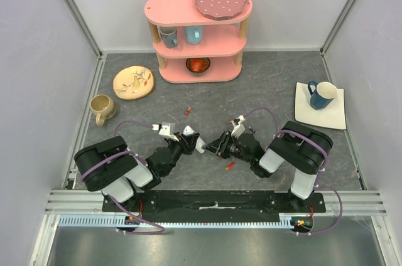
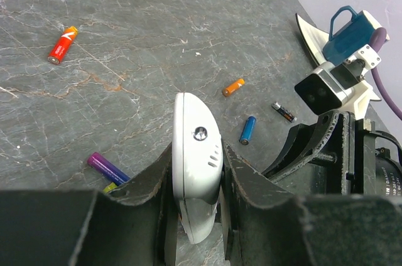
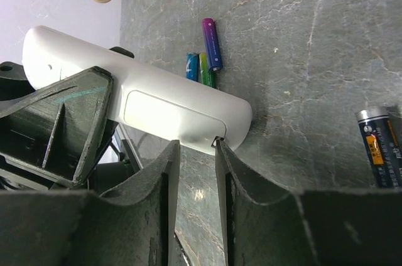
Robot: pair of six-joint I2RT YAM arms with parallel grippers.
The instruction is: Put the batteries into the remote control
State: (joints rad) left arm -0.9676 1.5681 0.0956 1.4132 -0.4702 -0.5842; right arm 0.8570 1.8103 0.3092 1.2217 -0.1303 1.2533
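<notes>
My left gripper is shut on the white remote control, gripping its sides and holding it above the table. In the right wrist view the remote control shows its back with the battery cover. My right gripper is open a little, both tips against the cover's edge and one at its notch, nothing between them. Batteries lie loose on the table: orange-red, orange, blue, dark grey, purple, green. In the top view both grippers meet at the remote control.
A pink shelf with cups and a plate stands at the back. A yellow plate and a beige mug sit at the left. A blue mug rests on a white square plate at the right.
</notes>
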